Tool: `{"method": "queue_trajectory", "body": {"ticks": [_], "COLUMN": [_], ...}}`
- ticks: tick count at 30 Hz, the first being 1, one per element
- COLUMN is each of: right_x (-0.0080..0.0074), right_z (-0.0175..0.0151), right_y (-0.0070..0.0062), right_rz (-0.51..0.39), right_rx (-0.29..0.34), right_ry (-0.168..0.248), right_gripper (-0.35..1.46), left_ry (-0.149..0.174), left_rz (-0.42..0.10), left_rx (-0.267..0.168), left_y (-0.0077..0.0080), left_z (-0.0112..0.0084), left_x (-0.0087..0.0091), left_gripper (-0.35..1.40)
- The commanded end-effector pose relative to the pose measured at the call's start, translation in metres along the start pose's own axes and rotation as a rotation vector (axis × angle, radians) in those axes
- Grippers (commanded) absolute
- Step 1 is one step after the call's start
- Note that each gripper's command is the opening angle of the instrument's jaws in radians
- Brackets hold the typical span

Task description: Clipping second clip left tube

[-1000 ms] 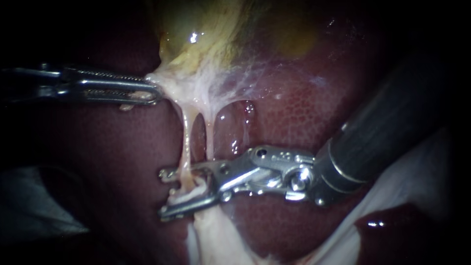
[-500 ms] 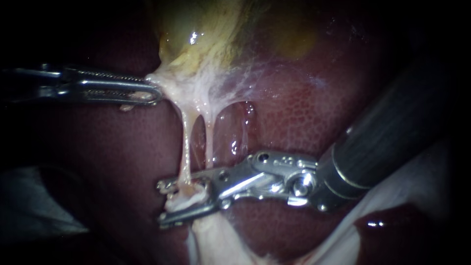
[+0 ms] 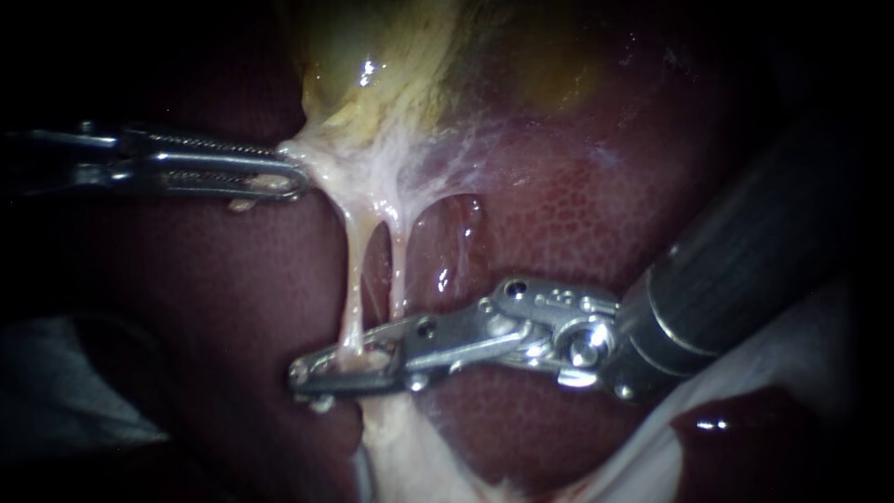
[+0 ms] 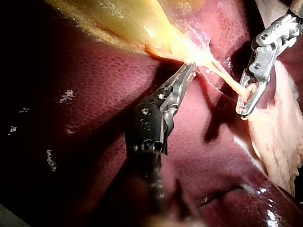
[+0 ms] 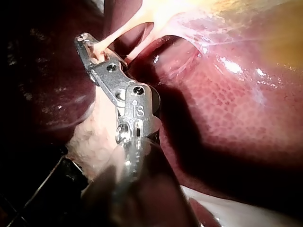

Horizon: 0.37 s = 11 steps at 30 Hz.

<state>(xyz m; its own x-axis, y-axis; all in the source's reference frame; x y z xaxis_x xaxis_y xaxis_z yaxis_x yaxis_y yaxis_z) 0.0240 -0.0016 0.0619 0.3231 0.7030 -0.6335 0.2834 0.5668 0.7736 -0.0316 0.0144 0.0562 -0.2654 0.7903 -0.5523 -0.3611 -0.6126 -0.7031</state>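
Lower centre of the frame, the right instrument (image 3: 307,374) has its tool clamped on the left tube (image 3: 354,279). Upper left, the left instrument (image 3: 293,177) has its tool gripping the gallbladder (image 3: 372,65) at its pale edge. Wet, mottled red liver (image 3: 559,214) lies beneath, with pale material (image 3: 782,363) at lower right.

Dark red liver (image 3: 577,214), yellowish gallbladder (image 3: 391,56) above it, pale fatty tissue (image 3: 410,456) below.

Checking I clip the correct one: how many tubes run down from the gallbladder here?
2. The left tube runs down into the right tool, which is shut on it; the right tube runs just beside it. Others may be hidden by tissue.
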Motion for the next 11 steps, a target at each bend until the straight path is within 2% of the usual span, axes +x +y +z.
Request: {"method": "queue_trajectory", "body": {"ticks": [1, 11], "right_x": [0.0000, 0.0000], "right_z": [0.0001, 0.0000], "right_y": [0.0001, 0.0003], "right_rz": [-0.002, -0.004], "right_rx": [0.003, 0.012], "right_ry": [-0.001, -0.004], "right_gripper": [-0.35, -0.35], "left_ry": [0.000, 0.000], "left_rz": [0.000, 0.000], "left_rx": [0.000, 0.000], "left_y": [0.0000, -0.0001], "left_z": [0.0000, 0.0000], "left_x": [0.0000, 0.0000], "left_gripper": [-0.35, -0.35]}}
